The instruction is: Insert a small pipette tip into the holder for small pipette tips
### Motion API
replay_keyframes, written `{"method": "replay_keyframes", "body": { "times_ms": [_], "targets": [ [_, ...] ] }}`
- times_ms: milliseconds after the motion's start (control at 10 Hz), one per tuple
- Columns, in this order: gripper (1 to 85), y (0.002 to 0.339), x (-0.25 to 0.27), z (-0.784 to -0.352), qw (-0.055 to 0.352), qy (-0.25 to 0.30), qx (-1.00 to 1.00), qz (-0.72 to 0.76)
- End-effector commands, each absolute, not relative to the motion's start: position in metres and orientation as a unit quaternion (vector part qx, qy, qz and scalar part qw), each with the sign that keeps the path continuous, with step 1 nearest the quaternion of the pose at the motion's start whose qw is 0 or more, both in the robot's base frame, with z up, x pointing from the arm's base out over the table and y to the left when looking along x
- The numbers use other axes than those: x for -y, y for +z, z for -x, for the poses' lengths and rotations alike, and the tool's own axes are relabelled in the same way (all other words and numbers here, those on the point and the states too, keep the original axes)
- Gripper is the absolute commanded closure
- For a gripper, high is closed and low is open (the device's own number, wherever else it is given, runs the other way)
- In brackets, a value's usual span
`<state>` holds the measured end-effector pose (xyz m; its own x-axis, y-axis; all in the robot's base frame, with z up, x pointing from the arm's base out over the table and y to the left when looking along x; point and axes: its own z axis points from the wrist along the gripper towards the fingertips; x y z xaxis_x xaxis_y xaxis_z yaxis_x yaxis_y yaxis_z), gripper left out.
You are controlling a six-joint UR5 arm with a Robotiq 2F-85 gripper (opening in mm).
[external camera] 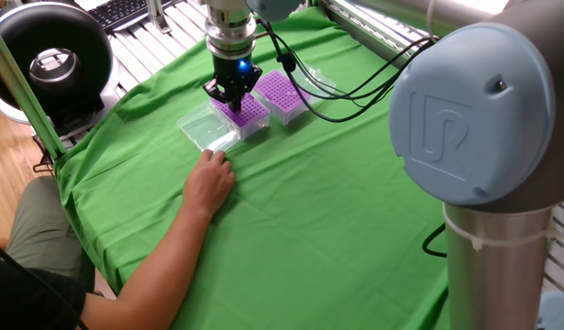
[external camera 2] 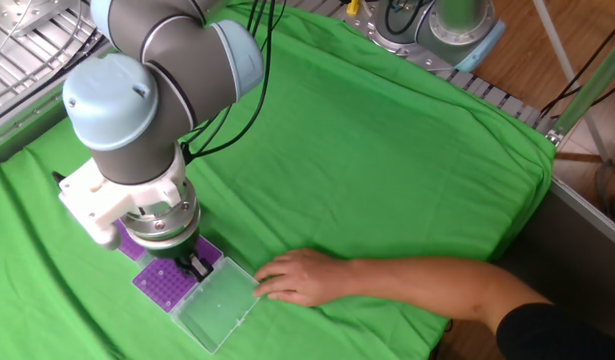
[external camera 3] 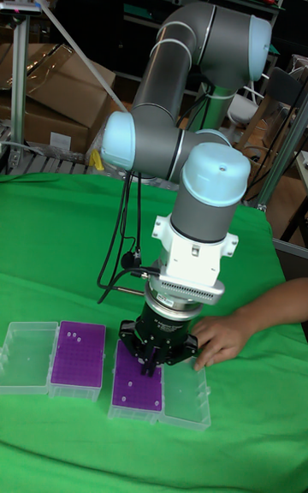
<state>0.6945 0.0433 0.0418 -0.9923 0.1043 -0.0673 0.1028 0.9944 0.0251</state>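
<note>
Two purple pipette tip holders sit side by side on the green cloth. My gripper (external camera: 231, 97) (external camera 2: 191, 268) (external camera 3: 153, 364) hangs point-down right over the one (external camera: 248, 112) (external camera 2: 160, 285) (external camera 3: 137, 386) beside the person's hand, its fingertips at the rack's top face. The fingers stand close together, shut. A small pipette tip between them is too small to make out. This holder's clear hinged lid (external camera: 206, 130) (external camera 2: 217, 305) (external camera 3: 186, 390) lies open flat beside it. The other holder (external camera: 281, 92) (external camera 3: 77, 358) stands apart from the gripper.
A person's hand (external camera: 208, 183) (external camera 2: 292, 277) (external camera 3: 221, 335) rests on the cloth, touching the open lid's edge. The second holder's clear lid (external camera 3: 26, 357) lies open too. Cables (external camera: 346, 87) trail across the cloth behind the holders.
</note>
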Motion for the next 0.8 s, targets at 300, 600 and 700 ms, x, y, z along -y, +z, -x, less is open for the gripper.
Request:
{"method": "replay_keyframes", "body": {
  "times_ms": [300,600,700],
  "targets": [
    [78.7,0.046,-0.040,-0.689,0.026,0.016,-0.998,-0.052],
    [84.7,0.053,-0.036,-0.681,0.007,0.009,-0.998,-0.056],
    [84.7,0.057,-0.036,-0.679,0.001,0.007,-0.998,-0.058]
  ]
}}
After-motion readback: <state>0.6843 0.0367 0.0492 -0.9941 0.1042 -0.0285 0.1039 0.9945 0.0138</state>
